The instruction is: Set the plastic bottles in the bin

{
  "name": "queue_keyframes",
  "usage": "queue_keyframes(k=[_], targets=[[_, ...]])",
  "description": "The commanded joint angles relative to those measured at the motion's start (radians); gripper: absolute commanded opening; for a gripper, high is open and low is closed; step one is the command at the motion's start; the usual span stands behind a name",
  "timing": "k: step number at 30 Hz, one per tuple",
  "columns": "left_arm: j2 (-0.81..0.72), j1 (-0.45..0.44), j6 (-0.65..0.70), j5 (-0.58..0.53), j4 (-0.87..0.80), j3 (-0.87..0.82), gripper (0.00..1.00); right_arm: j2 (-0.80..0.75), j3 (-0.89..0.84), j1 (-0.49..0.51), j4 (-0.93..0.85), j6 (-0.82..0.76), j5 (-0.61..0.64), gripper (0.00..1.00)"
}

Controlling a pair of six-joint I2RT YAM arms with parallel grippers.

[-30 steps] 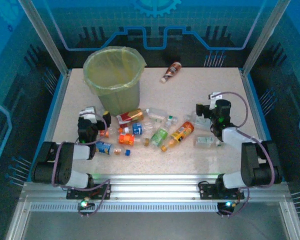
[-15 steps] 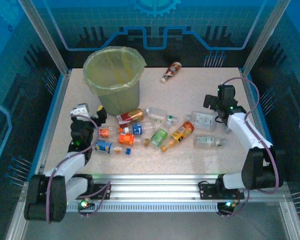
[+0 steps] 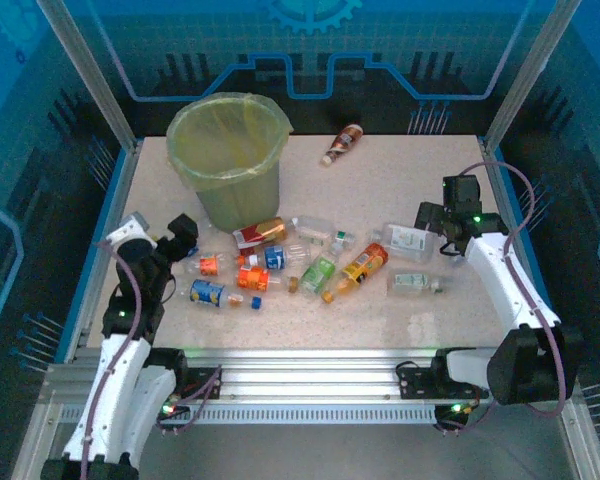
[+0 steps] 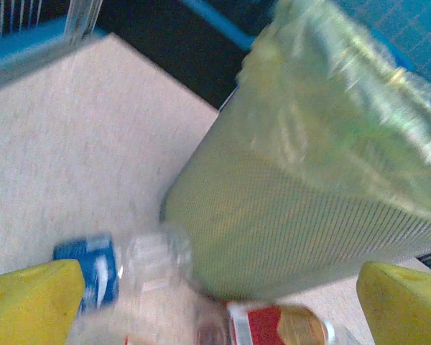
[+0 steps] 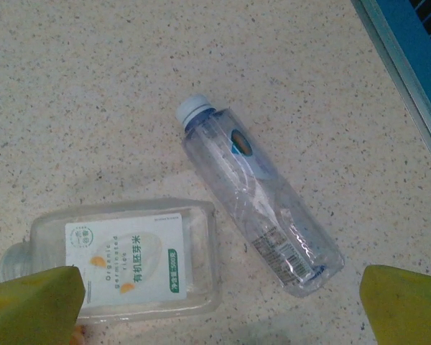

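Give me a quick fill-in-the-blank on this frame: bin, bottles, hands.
1. The bin is lined with a yellow-green plastic ____.
2. The left hand and the right hand both stand ____, holding nothing.
3. In the right wrist view, the slim clear bottle has a ____ cap.
4. The brown-labelled bottle lies alone, on the bin's ____ side.
Missing words: bag; open; white; right.

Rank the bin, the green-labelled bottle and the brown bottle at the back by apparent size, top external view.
1. bin, far largest.
2-3. green-labelled bottle and brown bottle look about alike; the brown lies farther away; unranked.
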Motion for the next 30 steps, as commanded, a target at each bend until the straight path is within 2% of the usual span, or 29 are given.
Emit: queue_keyframes(k=[1,5,10,13,20,30], targets=[[-0.094,0.008,-0.236,0.063,-0.281,-0.015,0.99,-0.004,0.031,-0.005,-0.049,0.025,0.001,1.0],[-0.187,0.008,-0.375,0.102,-0.439,-0.033,0.99,-0.004,0.033,0.002,-0.048,0.041,0.012,1.0],[-0.201,0.008,-0.461,0.172,-0.564,-0.046,0.99,0.002,0.031,0.024,-0.035,0.054,0.015,1.0],[-0.199,0.007,-0.497,0.167,-0.61,-0.067,0.99,0.012,0.032,0.042,-0.036,0.063,0.034,1.0],[-0.139,0.008,-0.517,0.154,-0.624,-0.093,0.99,0.038,0.055,0.062,-0.064,0.071,0.08,1.0],[0.014,0.007,-0.51,0.177,-0.528,-0.117,0.99,0.062,0.065,0.074,-0.075,0.08,0.11,1.0]])
